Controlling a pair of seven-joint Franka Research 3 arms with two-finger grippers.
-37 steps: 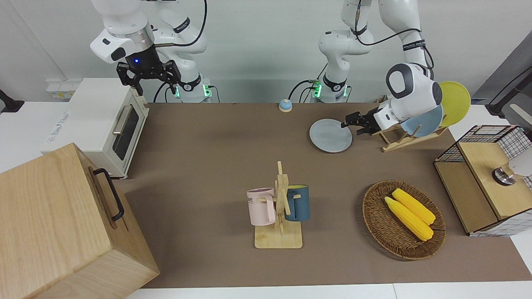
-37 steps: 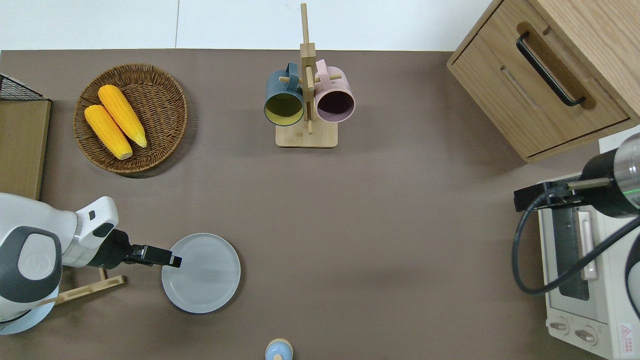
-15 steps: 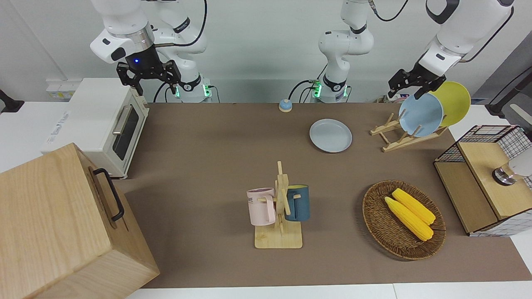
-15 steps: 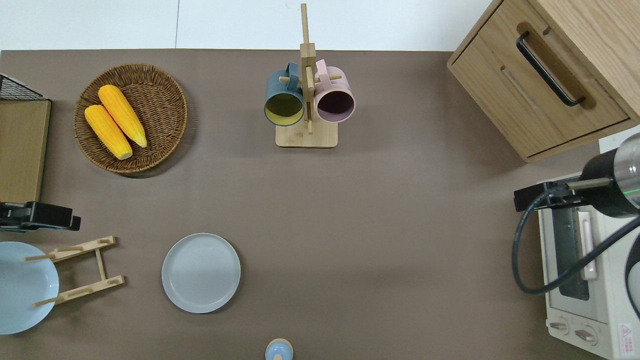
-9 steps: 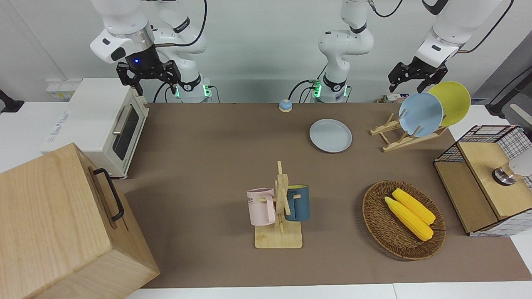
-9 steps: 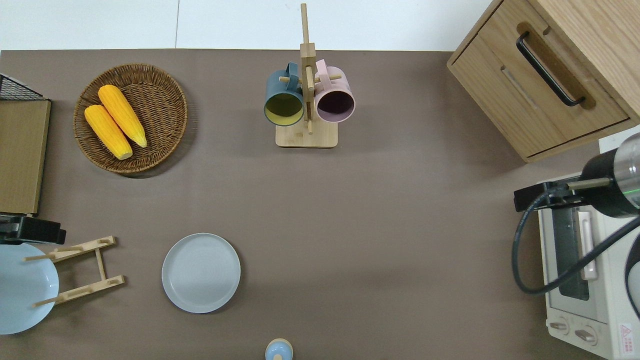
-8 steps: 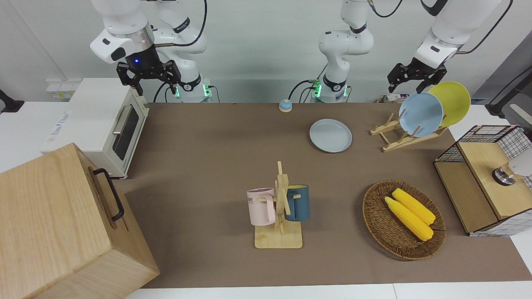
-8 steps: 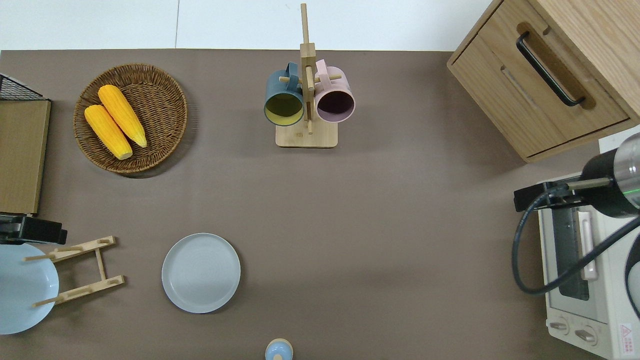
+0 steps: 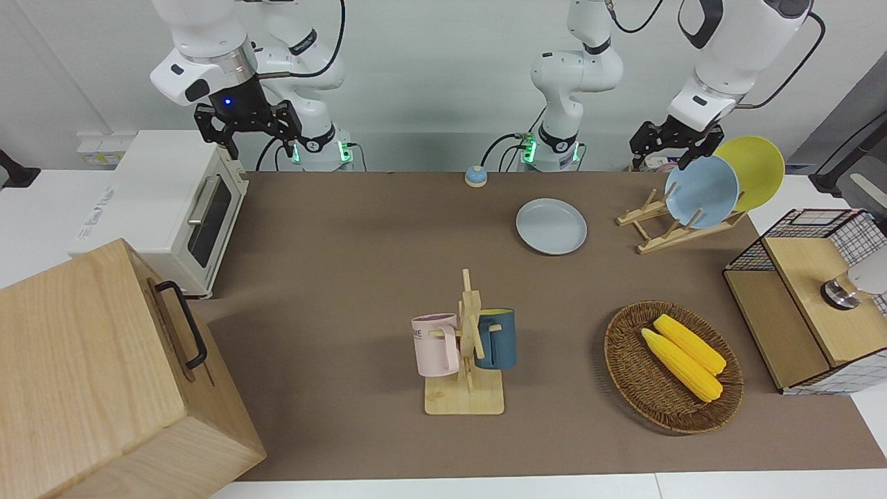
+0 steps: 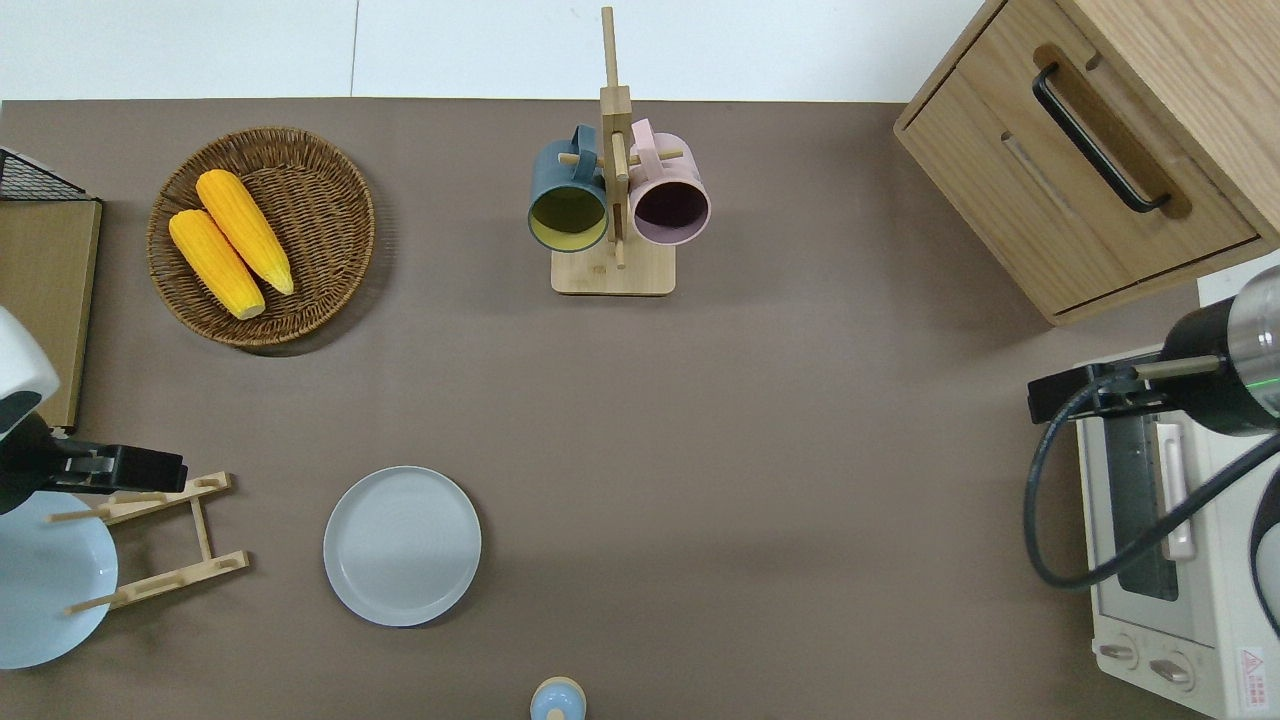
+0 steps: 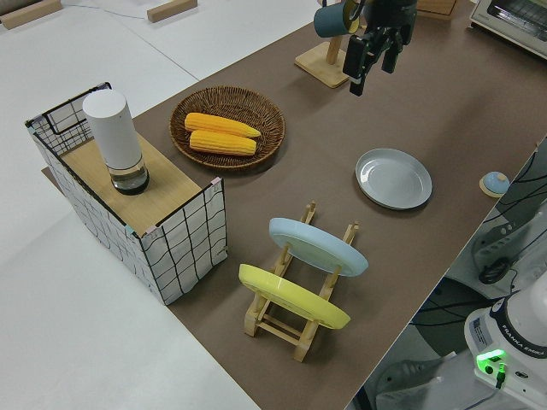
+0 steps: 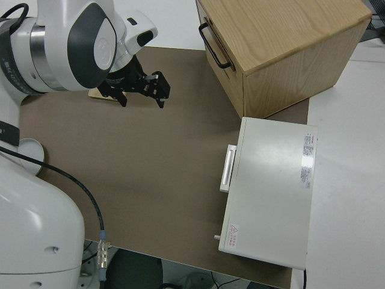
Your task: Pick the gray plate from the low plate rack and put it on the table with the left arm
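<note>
The gray plate [image 9: 551, 226] lies flat on the brown table [image 9: 346, 242], beside the low plate rack [image 9: 665, 234] on the side toward the table's middle. It also shows in the overhead view [image 10: 402, 546] and the left side view [image 11: 394, 178]. The rack [image 10: 160, 540] holds a sky-blue plate [image 9: 701, 191] and a yellow plate [image 9: 755, 170]. My left gripper [image 9: 666, 147] is open and empty, up in the air by the rack. The right arm is parked, its gripper [image 9: 246, 133] open.
A mug tree [image 9: 466, 346] with a pink and a dark blue mug stands mid-table. A wicker basket [image 9: 624, 374] holds two corn cobs. A wire crate [image 9: 807, 305], a wooden drawer box [image 9: 90, 374], a white toaster oven [image 9: 166, 208] and a small blue bell [image 9: 475, 176] also stand here.
My left gripper has risen from beside the gray plate and drawn back toward the rack. In the last half second it shifted slightly toward the table's middle. The plate has not moved.
</note>
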